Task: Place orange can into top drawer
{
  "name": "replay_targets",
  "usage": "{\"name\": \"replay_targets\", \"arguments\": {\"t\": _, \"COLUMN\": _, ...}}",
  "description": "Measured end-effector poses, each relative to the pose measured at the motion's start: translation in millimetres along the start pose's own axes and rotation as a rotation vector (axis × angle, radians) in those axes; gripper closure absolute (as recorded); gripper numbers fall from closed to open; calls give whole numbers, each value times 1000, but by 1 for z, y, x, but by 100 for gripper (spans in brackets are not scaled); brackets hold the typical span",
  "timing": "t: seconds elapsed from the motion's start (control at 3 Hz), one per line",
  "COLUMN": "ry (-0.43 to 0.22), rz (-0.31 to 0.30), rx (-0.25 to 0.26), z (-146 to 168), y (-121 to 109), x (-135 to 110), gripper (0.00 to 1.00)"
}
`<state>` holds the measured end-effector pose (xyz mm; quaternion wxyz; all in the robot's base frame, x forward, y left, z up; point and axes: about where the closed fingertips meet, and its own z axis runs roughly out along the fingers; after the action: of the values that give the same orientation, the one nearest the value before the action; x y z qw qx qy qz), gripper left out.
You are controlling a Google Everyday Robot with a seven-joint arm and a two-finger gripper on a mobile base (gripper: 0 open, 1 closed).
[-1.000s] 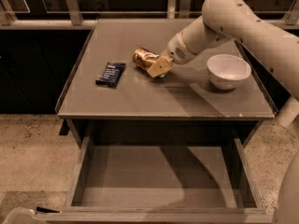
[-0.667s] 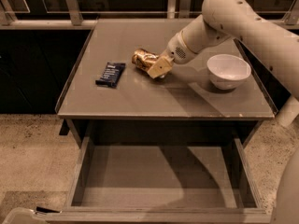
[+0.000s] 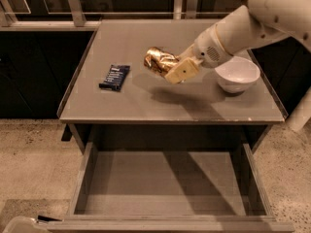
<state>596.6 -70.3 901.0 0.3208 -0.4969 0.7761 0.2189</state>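
- Speckled beige floor [image 3: 29,149] surrounds a grey table [image 3: 146,108]; dark cabinets and pale rails run along the back at 12 o'clock.
- From the one camera view, the white arm [image 3: 243,25] reaches in from the 2 o'clock corner, slanting down toward the middle of the tabletop.
- The gripper [image 3: 169,67] sits just above the table's centre. One tan fingertip pad [image 3: 182,71] faces the camera, and the claw is clamped on the orange can [image 3: 158,59].
- The orange can is tilted with its crinkled gold side up, at 10 o'clock from the tan pad. It is off the surface, and a shadow lies on the table beneath it toward 6 o'clock.
- A white bowl [image 3: 237,74] stands on the table at 3 o'clock from the gripper, near it but apart.
- A dark blue snack bar [image 3: 115,76] lies flat at 9 o'clock from the can, well apart.
- The top drawer [image 3: 165,183] is pulled out under the table's front edge, at 6 o'clock, showing its flat grey bottom and low side walls.
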Motion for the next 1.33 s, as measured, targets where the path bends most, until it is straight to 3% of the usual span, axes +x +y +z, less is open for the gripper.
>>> {"name": "replay_targets", "arguments": {"t": 0.67, "ry": -132, "rz": 36, "rx": 129, "z": -61, "y": 82, "x": 25, "gripper": 100}}
{"name": "replay_targets", "arguments": {"t": 1.0, "ry": -182, "rz": 120, "rx": 212, "z": -74, "y": 109, "x": 55, "gripper": 100}}
{"name": "replay_targets", "arguments": {"t": 1.33, "ry": -223, "rz": 241, "rx": 254, "z": -72, "y": 123, "x": 96, "gripper": 100}}
